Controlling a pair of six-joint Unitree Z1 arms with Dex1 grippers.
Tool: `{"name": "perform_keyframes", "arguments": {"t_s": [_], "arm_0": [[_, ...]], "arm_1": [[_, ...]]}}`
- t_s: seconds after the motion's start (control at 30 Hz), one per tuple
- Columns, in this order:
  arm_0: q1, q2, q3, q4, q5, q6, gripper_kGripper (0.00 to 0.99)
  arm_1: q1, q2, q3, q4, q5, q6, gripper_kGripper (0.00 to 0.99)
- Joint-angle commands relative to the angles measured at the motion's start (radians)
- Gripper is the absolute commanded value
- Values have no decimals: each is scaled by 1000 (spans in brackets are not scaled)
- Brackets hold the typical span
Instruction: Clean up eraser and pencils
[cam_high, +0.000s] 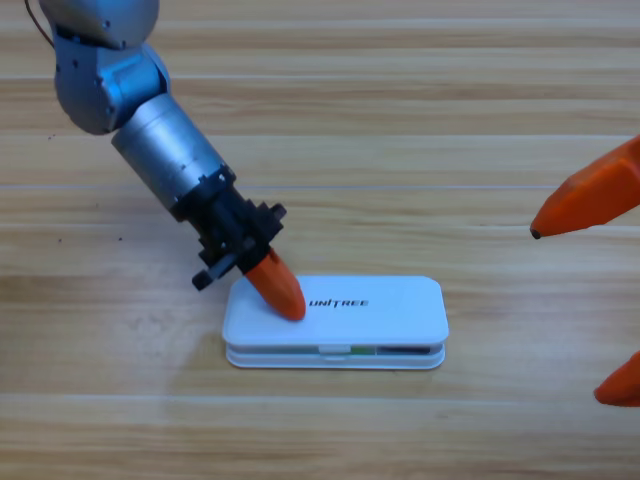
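The white case is seen lying almost closed on the wooden counter, its lid slightly ajar. The left pincer is pressed tip-first onto the lid's left end; only one orange jaw shows, so its opening cannot be told, and nothing is seen held. The right pincer is parked at the right edge, jaws spread wide apart, nothing between them. Eraser and pencils are hidden from view; a sliver of green shows through the case's front seam.

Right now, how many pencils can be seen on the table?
0. None lies loose on the table. The white case is almost closed under the left pincer, so any pencils inside are hidden. The right pincer waits at the right edge.
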Motion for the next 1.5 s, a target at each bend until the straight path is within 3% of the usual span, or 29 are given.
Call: {"name": "perform_keyframes", "arguments": {"t_s": [0.03, 0.33, 0.53, 0.67, 0.87, 1.1, 1.47, 1.5], "arm_0": [[-54, 4, 55, -54, 37, -29, 0], [-77, 1, 125, -154, 76, -63, 0], [-80, -56, 131, -160, 102, -88, 0], [-80, -184, 130, -133, 126, -114, 0], [-85, -427, 96, 1, 148, -134, 0], [-201, -662, 95, 85, 155, -194, 0], [-322, -757, 96, 119, 155, -257, 0], [-327, -757, 99, 119, 159, -269, 140]], "arm_1": [[-25, -1, 27, -30, 18, 12, 990], [-25, 7, 26, -33, 18, 16, 990], [-25, 7, 26, -33, 18, 18, 989], [-23, 9, 26, -36, 18, 18, 989], [-25, 9, 24, -36, 18, 24, 989], [-25, 9, 24, -39, 15, 30, 990], [-25, 10, 24, -41, 12, 35, 990], [-25, 10, 24, -43, 12, 35, 990]]}}
